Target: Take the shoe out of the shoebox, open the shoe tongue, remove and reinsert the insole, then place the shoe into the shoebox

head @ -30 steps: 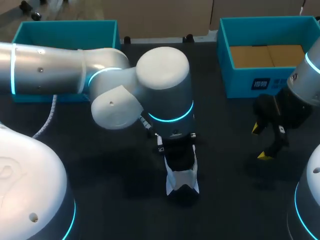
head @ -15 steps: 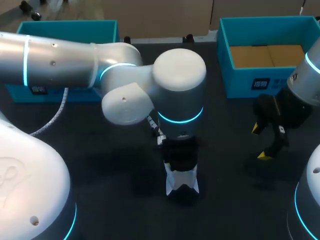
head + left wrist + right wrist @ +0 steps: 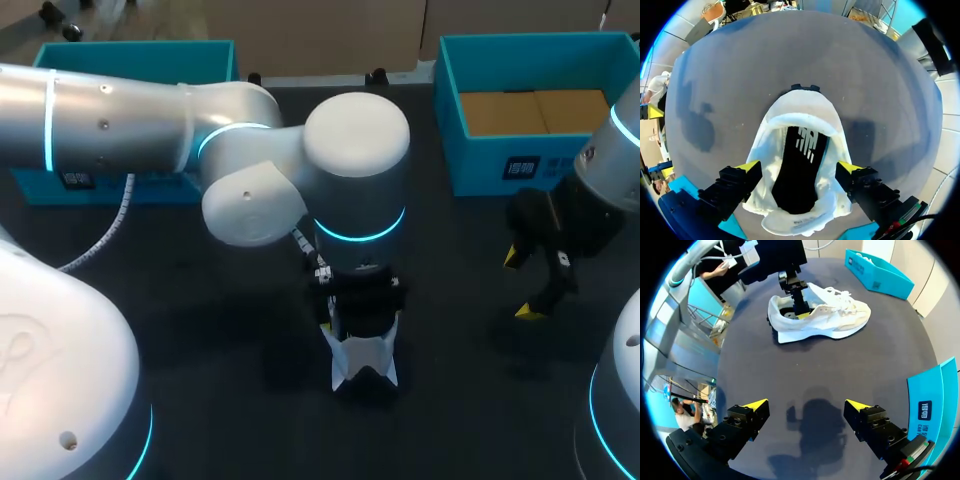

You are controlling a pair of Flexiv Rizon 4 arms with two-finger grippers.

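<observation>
Hovering over the white shoe [image 3: 805,112], the left gripper [image 3: 799,167] has fingers [image 3: 732,190] spread beside its collar; the right gripper [image 3: 806,404], also spread, hangs above the desk [image 3: 765,370].

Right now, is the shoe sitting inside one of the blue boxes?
No, the white shoe stands on the dark table, between the left blue box and the right blue box, inside neither.

The white shoe [image 3: 365,366] stands upright on its sole near the worktop's [image 3: 200,340] middle, its black insole [image 3: 797,172] inside, and the open teal shoebox [image 3: 480,165] sits at the far right corner.
</observation>
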